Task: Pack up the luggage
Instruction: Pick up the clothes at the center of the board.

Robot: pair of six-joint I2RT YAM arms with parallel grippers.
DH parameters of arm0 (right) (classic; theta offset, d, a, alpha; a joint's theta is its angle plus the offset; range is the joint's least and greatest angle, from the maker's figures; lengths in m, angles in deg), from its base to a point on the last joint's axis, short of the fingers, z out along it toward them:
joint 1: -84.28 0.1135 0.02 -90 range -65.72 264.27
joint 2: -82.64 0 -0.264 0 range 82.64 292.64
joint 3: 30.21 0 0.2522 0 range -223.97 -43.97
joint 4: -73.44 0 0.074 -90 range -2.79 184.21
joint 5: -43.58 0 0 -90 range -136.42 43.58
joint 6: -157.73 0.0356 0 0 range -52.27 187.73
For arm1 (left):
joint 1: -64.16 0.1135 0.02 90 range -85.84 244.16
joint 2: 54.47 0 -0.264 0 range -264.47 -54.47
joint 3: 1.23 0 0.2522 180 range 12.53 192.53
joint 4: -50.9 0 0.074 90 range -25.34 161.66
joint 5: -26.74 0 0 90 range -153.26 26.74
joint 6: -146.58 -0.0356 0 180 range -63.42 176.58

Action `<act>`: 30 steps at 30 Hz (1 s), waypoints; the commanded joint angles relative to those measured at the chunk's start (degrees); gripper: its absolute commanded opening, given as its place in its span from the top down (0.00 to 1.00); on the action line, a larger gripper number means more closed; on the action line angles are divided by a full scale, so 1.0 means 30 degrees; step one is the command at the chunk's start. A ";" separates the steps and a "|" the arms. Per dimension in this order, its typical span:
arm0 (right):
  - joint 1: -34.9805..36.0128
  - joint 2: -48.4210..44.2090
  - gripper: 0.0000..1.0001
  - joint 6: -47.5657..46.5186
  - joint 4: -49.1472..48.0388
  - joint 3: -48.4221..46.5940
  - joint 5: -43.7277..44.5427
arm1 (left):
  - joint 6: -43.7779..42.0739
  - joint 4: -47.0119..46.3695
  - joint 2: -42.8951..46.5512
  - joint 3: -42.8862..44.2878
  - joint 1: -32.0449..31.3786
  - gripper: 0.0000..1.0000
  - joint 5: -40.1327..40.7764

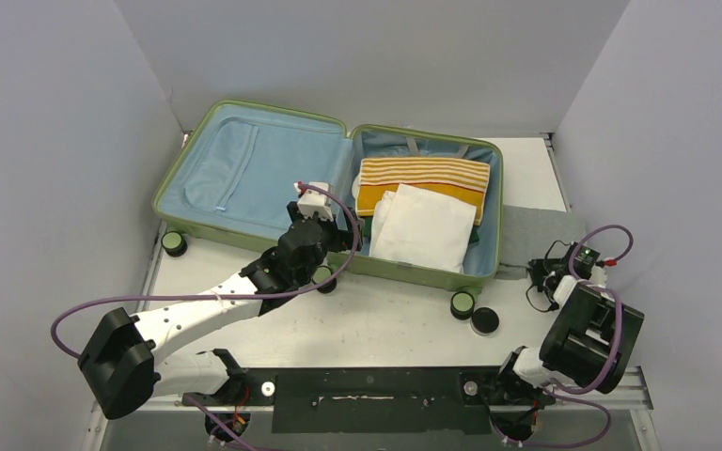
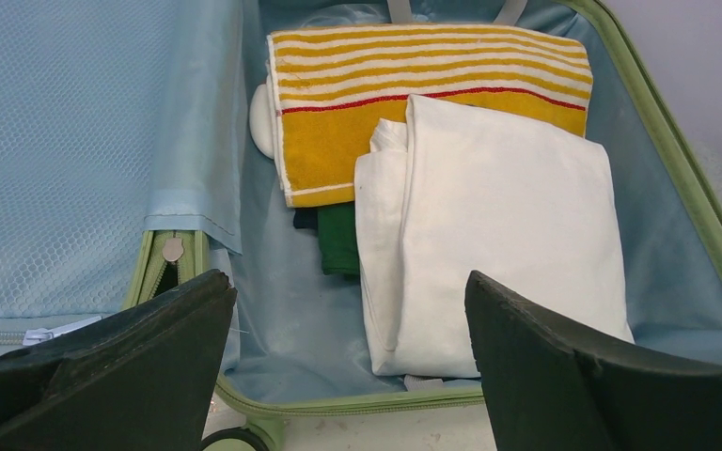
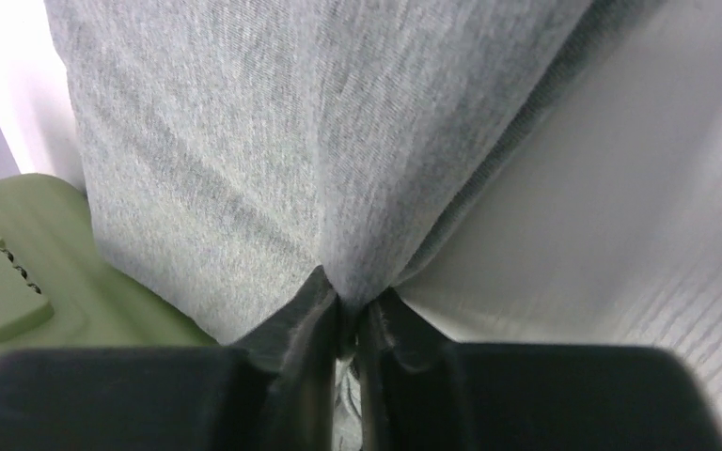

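Since the right claw (image 3: 353, 324) is pinched tight on a fold of the grey knit garment (image 3: 216, 141), the step in hand is judged to be the transfer of that garment into the luggage (image 1: 235, 169). The luggage lies open flat at the back of the worktop (image 1: 385, 324), lid half to the left and packed half to the right. The garment lies on the worktop against the right wall of the luggage.

Raise the fold until the trailing cloth can pass over the green rim (a low drag would likely snag there). Carry it leftward and lay it on the white folded cloth (image 2: 508, 216), which overlaps the yellow striped towel (image 2: 432, 66).

The left claw (image 2: 350, 282) hangs wide open and empty above the near edge of the luggage, by the hinge. Move it aside first, so that the two arms do not meet over the packed half.
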 commanded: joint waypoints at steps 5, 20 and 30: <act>-0.0790 -0.0677 1.00 -0.2982 0.4460 0.0907 0.0294 | -0.0268 -0.0236 0.0209 0.0740 -0.0069 0.10 0.0312; 0.2121 -0.5187 1.00 -0.2989 1.0076 -0.6277 0.5655 | -0.0094 -0.0251 0.0437 0.0674 -0.0135 0.10 0.0247; 0.3625 -0.5689 1.00 -0.3949 1.1896 -1.0255 0.7885 | -0.0200 -0.0260 0.0553 0.0681 -0.0186 0.09 0.0344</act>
